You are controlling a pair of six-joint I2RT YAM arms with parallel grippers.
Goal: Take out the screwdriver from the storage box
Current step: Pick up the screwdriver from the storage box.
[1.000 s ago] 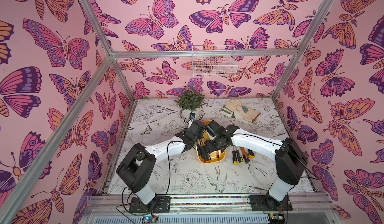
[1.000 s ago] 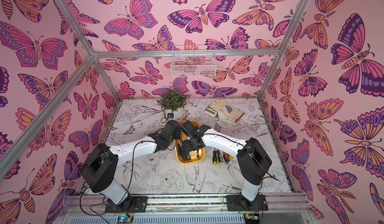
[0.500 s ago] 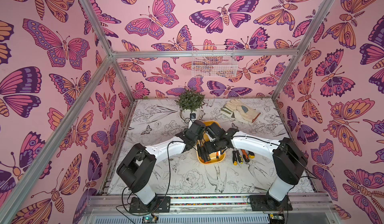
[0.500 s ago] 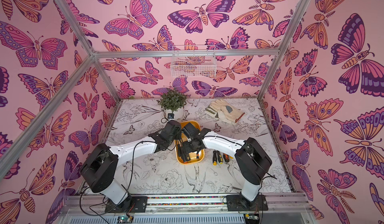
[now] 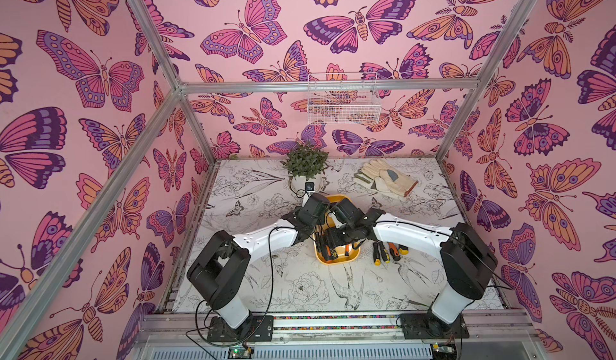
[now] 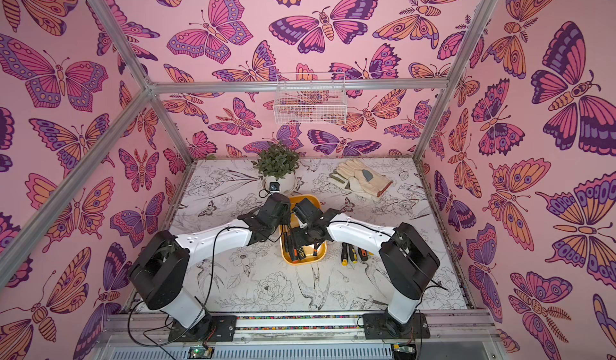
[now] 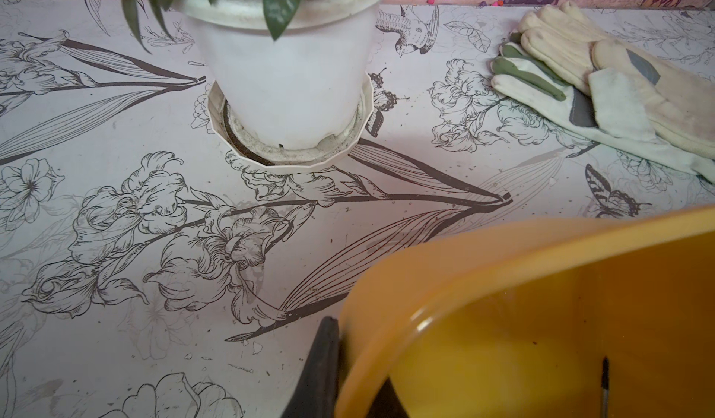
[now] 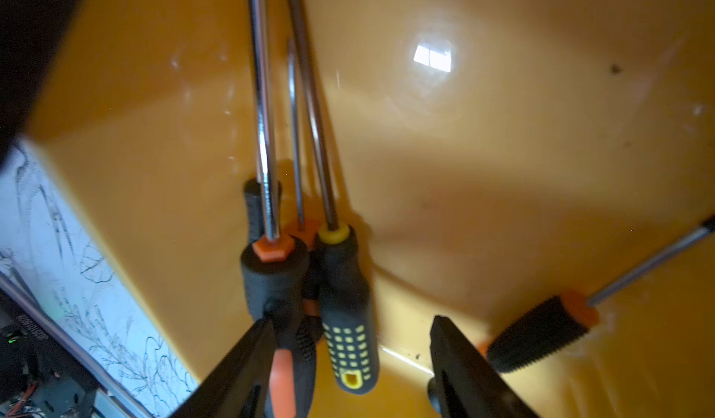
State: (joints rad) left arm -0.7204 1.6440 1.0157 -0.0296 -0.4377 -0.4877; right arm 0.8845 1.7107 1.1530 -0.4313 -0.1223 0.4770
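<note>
- Lying in the yellow storage box [image 5: 336, 262], a bundle of screwdrivers [image 5: 328, 253] has its handles at the box end nearest the robot's bases. Their long axes run roughly along the box's length.
- Seen from the right wrist, the yellow-collared screwdriver [image 8: 344, 300] has a black handle with yellow dots, and its shaft points away from the gripper, toward the box's far end.
- An orange-collared screwdriver [image 8: 274, 276] lies touching it, nearly parallel.
- A lone screwdriver [image 8: 541, 331] rests apart from the bundle at a clear angle to it.
- The right gripper [image 8: 352, 319] has its jaws spread fairly wide, straddling the bundled handles. One finger [image 8: 247, 358] is against the orange-collared handle, the other is clear of the yellow-dotted handle, and nothing is clamped.
- The left gripper [image 7: 354, 381] is closed on the box's wall, with one finger [image 7: 321, 365] outside the rim.
- Four more screwdrivers [image 5: 386, 256] lie on the table just beside the box, on the right arm's side.
</note>
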